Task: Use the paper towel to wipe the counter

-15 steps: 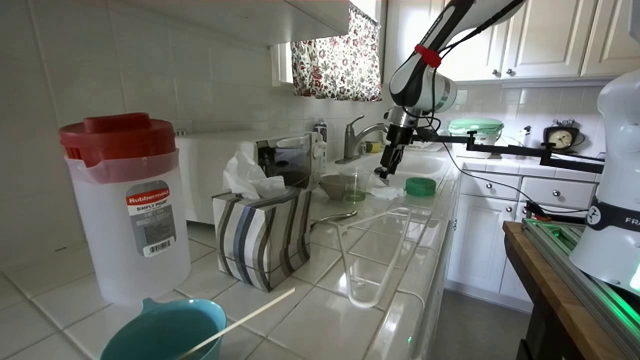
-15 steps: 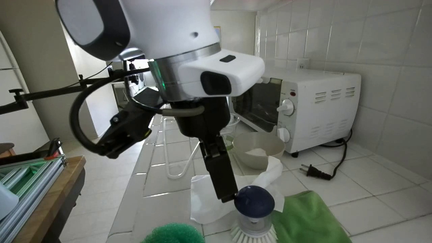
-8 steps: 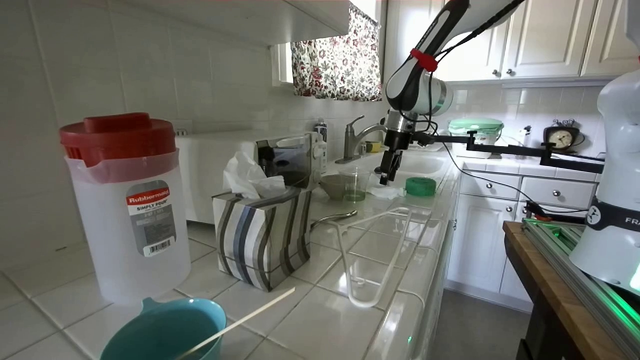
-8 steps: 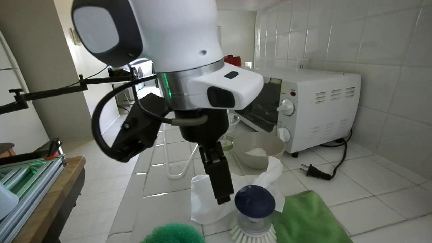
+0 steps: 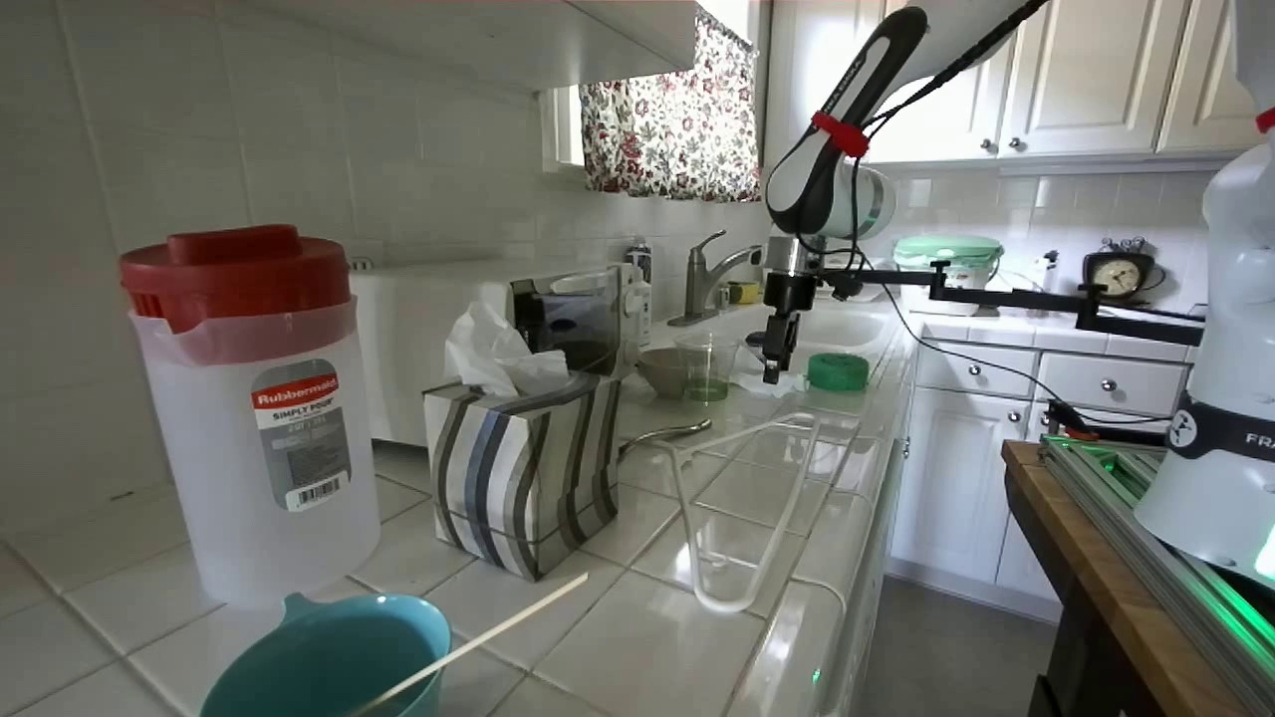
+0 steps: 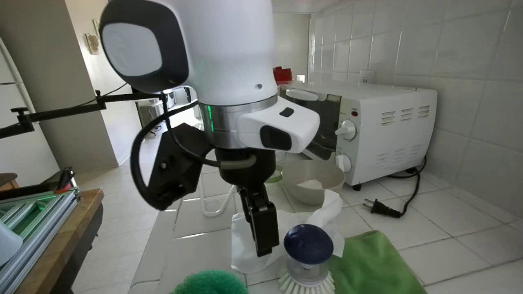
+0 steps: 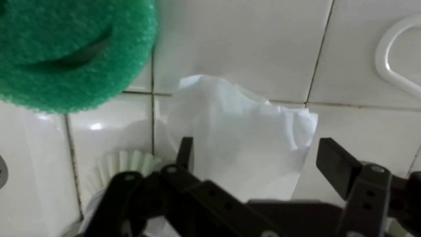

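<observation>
The paper towel is a crumpled white sheet (image 7: pixel 240 144) lying on the white tiled counter (image 7: pixel 243 39); it shows in both exterior views (image 6: pixel 245 249) (image 5: pixel 792 382). One corner stands up beside the brush. The counter runs along both exterior views (image 5: pixel 637 647) (image 6: pixel 196 253). My gripper (image 7: pixel 258 151) is open and empty, pointing down over the towel, with its fingers spread to either side of it in the wrist view. The gripper also shows in the exterior views (image 6: pixel 267 249) (image 5: pixel 772 373). The exact gap between fingertips and towel cannot be told. Its body hides the near part of the towel.
A green round scrubber (image 7: pixel 98 75) and a blue-topped brush (image 6: pixel 308 245) stand close to the towel. A green cloth (image 6: pixel 372 265), bowl (image 6: pixel 312 179) and toaster oven (image 6: pixel 388 134) are nearby. A white plastic frame (image 5: pixel 732 602), tissue box (image 5: pixel 523 478) and pitcher (image 5: pixel 269 438) stand farther along.
The arm has come lower and the gripper has turned from slanted to more upright, with its fingertips shifting away from the brush. The towel and other objects have not visibly moved.
</observation>
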Controlling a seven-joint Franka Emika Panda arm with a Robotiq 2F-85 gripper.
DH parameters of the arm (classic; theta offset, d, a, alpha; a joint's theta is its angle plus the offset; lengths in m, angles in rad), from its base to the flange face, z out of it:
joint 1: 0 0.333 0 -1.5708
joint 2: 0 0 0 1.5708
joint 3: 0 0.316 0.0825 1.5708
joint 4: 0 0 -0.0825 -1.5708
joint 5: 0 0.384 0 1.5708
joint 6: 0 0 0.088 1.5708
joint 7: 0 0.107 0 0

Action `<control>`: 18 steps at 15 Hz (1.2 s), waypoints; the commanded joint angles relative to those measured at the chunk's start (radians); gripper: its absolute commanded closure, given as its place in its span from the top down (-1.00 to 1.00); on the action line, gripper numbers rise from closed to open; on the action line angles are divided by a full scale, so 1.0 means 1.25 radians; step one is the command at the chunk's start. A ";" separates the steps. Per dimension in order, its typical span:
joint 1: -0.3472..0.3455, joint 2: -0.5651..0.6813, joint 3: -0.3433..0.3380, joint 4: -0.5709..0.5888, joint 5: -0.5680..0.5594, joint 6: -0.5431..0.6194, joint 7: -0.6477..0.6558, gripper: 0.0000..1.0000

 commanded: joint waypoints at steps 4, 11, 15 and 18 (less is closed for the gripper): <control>-0.093 0.032 0.078 0.038 -0.096 -0.038 0.034 -0.17; -0.103 0.025 0.104 0.046 -0.139 -0.040 0.064 -1.00; -0.086 0.020 0.125 0.052 -0.188 -0.045 0.092 -0.99; -0.079 0.015 0.142 0.055 -0.208 -0.066 0.099 -0.99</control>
